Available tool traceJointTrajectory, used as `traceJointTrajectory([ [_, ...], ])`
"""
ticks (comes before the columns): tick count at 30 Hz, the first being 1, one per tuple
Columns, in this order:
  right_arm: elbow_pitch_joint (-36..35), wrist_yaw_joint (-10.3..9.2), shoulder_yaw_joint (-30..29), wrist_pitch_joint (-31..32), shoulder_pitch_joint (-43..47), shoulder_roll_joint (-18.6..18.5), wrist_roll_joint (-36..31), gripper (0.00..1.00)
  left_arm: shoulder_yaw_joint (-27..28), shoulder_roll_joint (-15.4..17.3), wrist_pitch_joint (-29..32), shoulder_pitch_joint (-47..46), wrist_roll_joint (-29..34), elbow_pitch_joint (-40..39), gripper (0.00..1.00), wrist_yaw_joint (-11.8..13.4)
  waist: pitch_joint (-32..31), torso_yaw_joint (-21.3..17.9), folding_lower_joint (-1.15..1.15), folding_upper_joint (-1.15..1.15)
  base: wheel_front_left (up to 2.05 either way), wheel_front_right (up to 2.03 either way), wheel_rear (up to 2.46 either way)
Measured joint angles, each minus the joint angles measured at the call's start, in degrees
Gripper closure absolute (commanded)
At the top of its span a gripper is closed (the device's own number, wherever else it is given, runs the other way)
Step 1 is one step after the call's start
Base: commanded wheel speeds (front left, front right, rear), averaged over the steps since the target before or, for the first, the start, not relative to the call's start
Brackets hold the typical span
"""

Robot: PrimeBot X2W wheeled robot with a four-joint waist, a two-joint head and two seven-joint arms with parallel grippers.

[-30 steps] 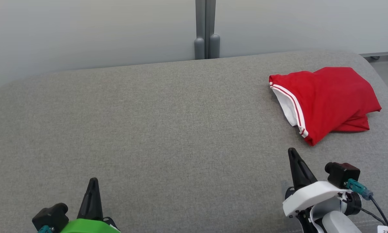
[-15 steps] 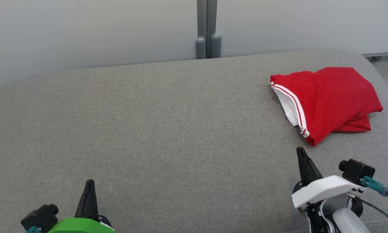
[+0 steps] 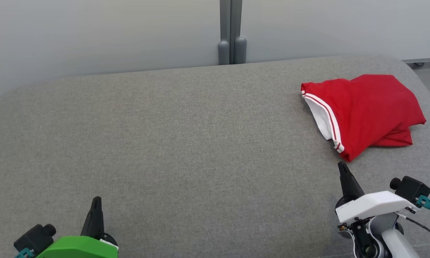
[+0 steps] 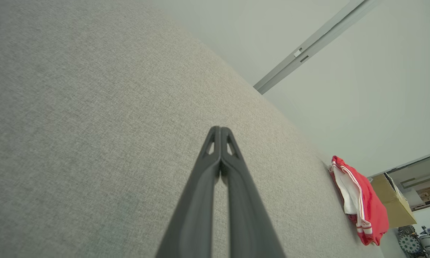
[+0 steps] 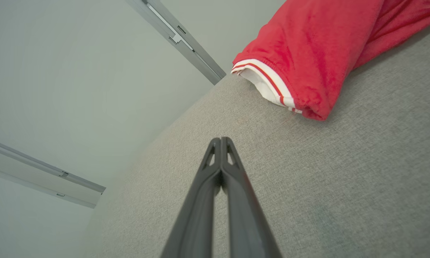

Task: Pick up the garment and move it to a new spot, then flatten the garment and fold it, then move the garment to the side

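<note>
Nearest us, our left gripper [image 3: 96,200] and right gripper [image 3: 342,166] hang over the grey cushion [image 3: 186,136], each with its 2 fingers pressed together and empty. Just past the right gripper's tip, across a strip of bare cushion, lies the red garment [image 3: 365,111], bunched at the far right, its white-striped hem facing left. Behind it stands a pale wall [image 3: 93,36] with a grey post [image 3: 232,36].
</note>
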Motion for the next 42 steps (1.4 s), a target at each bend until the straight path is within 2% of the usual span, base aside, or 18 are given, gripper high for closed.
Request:
traceJointTrajectory([
  [42, 1.4, 5.34, -9.6, 6.9, -1.6, 0.2, 29.3, 1.0, 4.1, 0.6, 7.0, -4.9, -27.2, 4.3, 1.0, -5.3, 0.2, 0.8, 0.0, 0.01, 0.0, 0.0, 0.0],
])
